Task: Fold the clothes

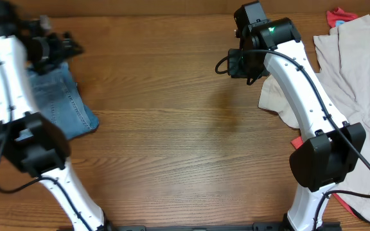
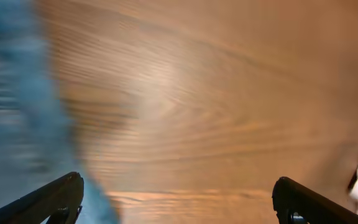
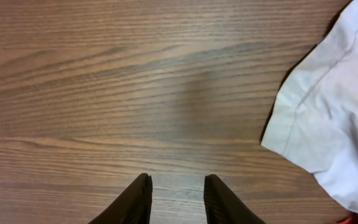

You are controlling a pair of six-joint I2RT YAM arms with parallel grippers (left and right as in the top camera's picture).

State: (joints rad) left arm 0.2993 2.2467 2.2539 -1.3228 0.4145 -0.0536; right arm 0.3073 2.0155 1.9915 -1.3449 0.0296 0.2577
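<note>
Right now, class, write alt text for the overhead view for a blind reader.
Blue jeans lie at the left of a wooden table, partly under the left arm. A beige cloth and a red cloth lie at right, by the right arm.

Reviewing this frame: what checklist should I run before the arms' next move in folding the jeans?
1. Left gripper open and empty: ok.
2. Right gripper empty, above bare table: ok.
3. Jeans fully folded: cannot tell, left arm hides part.
4. Beige garment apart from jeans: ok.
5. Left wrist view sharp: not ok, blurred.
</note>
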